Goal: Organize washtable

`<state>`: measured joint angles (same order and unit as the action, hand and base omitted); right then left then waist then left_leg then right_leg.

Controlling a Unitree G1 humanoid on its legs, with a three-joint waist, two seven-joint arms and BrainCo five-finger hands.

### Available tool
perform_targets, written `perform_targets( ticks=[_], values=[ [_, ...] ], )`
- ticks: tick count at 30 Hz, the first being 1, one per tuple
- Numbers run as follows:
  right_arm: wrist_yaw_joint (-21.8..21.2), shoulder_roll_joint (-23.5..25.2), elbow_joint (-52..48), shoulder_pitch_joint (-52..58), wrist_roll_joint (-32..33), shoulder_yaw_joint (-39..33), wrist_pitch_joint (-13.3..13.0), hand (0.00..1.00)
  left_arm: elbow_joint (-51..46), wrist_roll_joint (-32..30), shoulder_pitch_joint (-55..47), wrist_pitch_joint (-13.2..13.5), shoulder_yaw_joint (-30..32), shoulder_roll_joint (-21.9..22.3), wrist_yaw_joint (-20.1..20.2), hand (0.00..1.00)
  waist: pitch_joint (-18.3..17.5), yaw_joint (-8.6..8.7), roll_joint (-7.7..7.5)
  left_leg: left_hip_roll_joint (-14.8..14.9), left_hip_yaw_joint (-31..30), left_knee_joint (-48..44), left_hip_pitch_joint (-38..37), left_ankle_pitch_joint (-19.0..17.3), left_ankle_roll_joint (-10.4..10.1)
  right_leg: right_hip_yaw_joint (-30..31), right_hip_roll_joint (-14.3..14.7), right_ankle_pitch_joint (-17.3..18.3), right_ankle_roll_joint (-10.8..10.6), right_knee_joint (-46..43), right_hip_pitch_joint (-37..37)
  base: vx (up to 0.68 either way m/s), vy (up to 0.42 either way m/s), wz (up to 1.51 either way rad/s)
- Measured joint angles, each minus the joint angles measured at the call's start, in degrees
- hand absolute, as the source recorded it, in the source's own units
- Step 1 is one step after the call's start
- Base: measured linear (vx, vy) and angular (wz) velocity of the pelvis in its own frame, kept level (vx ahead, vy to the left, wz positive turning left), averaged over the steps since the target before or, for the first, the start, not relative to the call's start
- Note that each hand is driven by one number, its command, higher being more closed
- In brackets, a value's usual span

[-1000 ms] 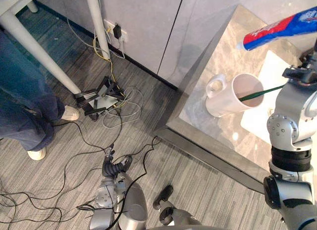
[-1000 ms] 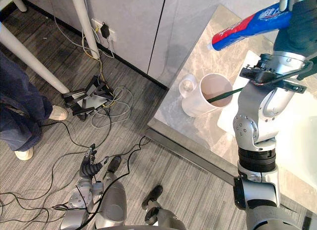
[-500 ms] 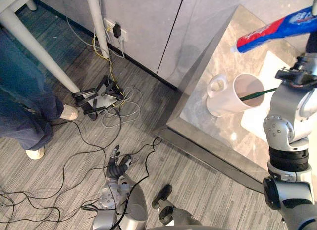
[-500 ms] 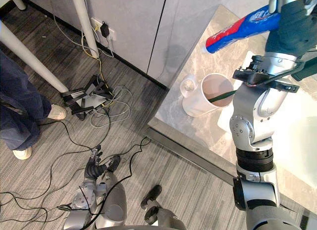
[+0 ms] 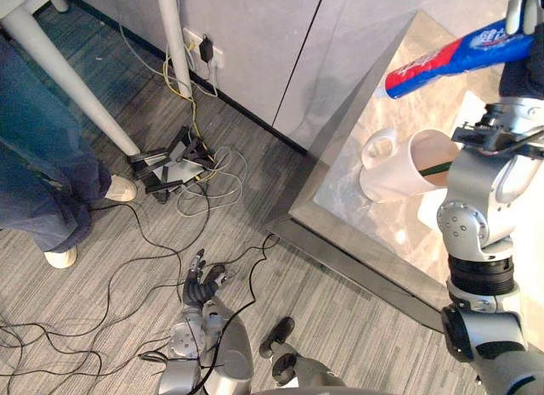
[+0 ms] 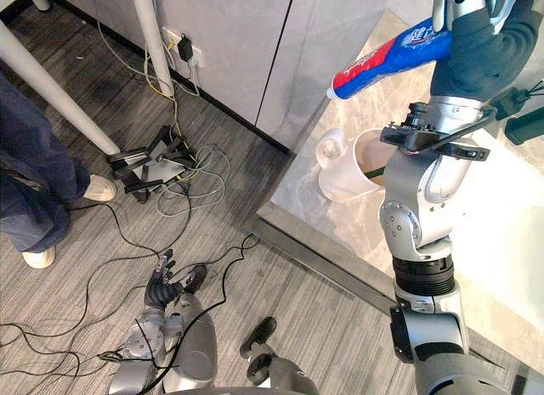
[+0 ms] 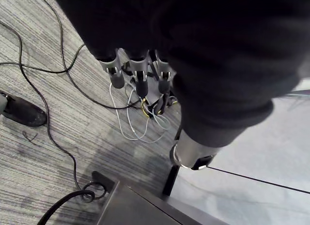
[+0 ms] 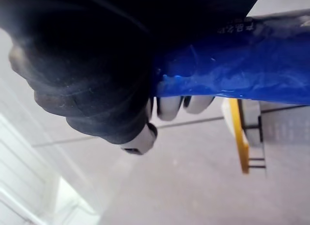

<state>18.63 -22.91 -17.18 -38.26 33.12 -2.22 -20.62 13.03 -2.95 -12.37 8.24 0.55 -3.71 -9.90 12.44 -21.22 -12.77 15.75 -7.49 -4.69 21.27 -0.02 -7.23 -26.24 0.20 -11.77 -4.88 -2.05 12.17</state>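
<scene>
Toothpaste tube point(image 6: 387, 59): aloft over white mug point(image 6: 344, 178) on marble tabletop point(image 5: 357, 208); right hand point(image 6: 474, 38), fingers clenched round it; green toothbrush point(image 5: 433, 168) already in mug; tube likely left to stow; left hand point(image 5: 201, 286) low near floor, fingers relaxed, empty.

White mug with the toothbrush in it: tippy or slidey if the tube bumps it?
The mug looks tall for its width, so it could tip. The table is glossy stone, so a low nudge would likely slide it. The toothbrush leans on the rim, so a knock there might rock the mug.
</scene>
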Motion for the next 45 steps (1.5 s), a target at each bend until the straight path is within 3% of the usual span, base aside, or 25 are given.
perform_targets(
  ticks=[8,27,28,32,36,39,45],
  values=[
    [-0.1,0.1,0.0,0.1,0.0,-0.4,0.8,1.00,-0.1,-0.1,0.1,0.0,0.2,-0.1,0.5,0.00,0.0,0.20,-2.04,-0.1,-0.1,-0.1,-0.2,0.0,0.0,0.1,0.0,0.0,0.0,-0.1,-0.2,0.00,0.010,0.01],
    [-0.4,-0.6,-4.1,-2.1,0.0,-2.6,0.6,1.00,2.6,0.0,0.1,-0.2,1.6,-0.1,1.2,0.00,-0.5,1.69,-2.61,-1.0,-0.5,-0.2,-2.8,-0.1,0.0,1.1,-0.3,0.0,0.0,0.2,-2.9,0.00,0.029,0.01],
    [-1.3,-0.6,-3.1,-1.4,0.0,-2.7,0.6,1.00,3.8,-0.1,0.0,-0.3,2.4,-0.5,1.7,0.00,-1.2,1.98,-3.59,-1.4,-1.0,-0.2,-2.8,0.0,0.1,1.1,-0.5,0.1,-0.1,0.2,-3.0,-0.01,0.094,0.17],
    [-1.4,-0.5,-0.9,-1.1,0.0,-2.8,0.7,1.00,4.4,-0.1,0.0,-0.3,2.9,-1.1,2.2,0.00,-1.5,2.12,-3.97,-2.5,-1.4,-0.1,-3.1,0.3,0.5,1.1,-1.4,0.3,-0.2,0.2,-3.6,-0.01,0.049,0.11],
    [-1.5,-0.3,-0.8,3.6,0.0,-4.5,0.8,1.00,4.7,-0.2,-0.1,-0.4,4.9,-1.1,2.2,0.00,-2.0,3.06,-4.94,-3.4,-1.9,0.2,-3.5,0.7,0.9,1.1,-2.2,0.5,-0.5,0.2,-4.2,-0.02,0.050,0.11],
    [-1.5,0.6,0.1,5.1,0.0,-6.3,0.8,1.00,5.7,-0.3,-0.1,-0.6,6.0,-1.1,2.3,0.00,-2.0,4.96,-5.68,-4.9,-1.9,0.8,-3.8,1.3,1.4,1.3,-3.3,1.5,-1.3,0.2,-4.5,-0.03,0.033,0.06],
    [-2.5,0.3,0.1,6.5,0.0,-7.5,0.8,1.00,6.6,-0.2,0.0,-0.6,6.4,-1.6,2.4,0.00,-1.9,5.18,-6.06,-5.1,-1.9,3.8,-4.8,2.3,1.4,1.1,-3.6,1.5,-1.3,0.3,-4.3,-0.02,0.028,0.03]
  ],
)
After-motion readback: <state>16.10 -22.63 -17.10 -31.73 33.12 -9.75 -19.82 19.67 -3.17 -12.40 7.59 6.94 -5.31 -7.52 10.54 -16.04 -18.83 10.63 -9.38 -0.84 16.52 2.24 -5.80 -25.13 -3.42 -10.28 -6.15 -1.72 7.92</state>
